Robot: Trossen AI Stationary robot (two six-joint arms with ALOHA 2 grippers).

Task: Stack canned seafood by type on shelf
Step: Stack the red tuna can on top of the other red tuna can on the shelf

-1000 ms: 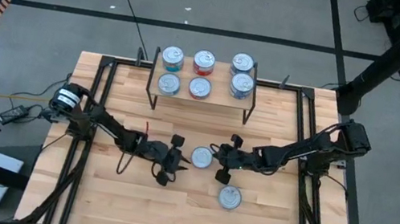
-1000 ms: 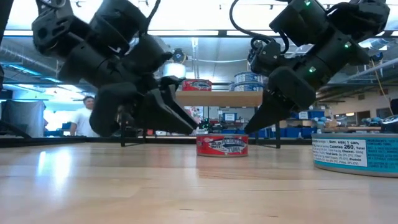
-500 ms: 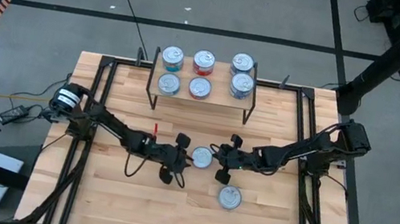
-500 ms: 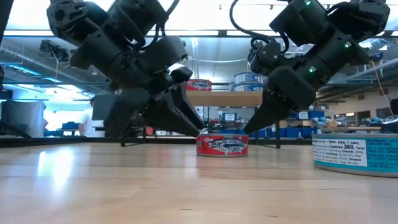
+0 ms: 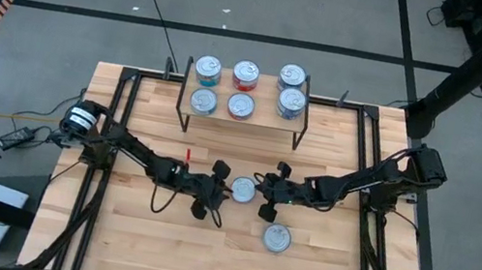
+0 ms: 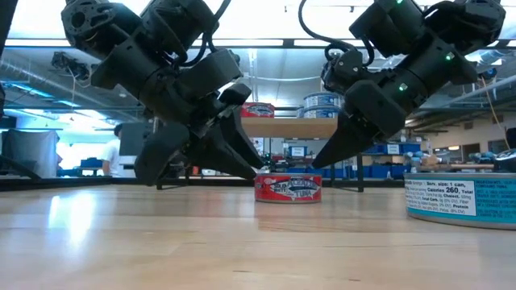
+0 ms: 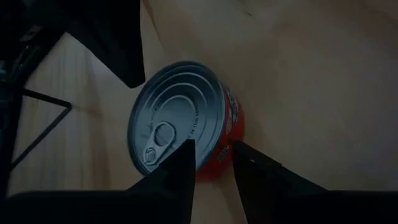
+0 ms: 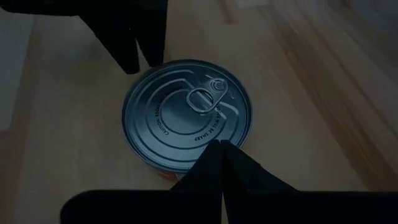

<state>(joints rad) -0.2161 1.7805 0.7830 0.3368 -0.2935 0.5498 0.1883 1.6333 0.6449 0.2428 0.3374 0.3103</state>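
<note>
Both arms reach low and face each other across a red can. The left gripper (image 5: 224, 192) is a little open. The right gripper (image 5: 260, 194) is closed tight.

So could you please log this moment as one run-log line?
left tool: narrowly open at red can rim | right tool: shut, at can's opposite edge | can: on table | shelf: six cans

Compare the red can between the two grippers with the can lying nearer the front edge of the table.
The red can has a red side label; the front can wears a teal one with dark print, per the low view. The red can sits between the left gripper and right gripper, fingertips at its rim; the front can lies alone, untouched. Both stand upright on the table, silver lids up.
</note>
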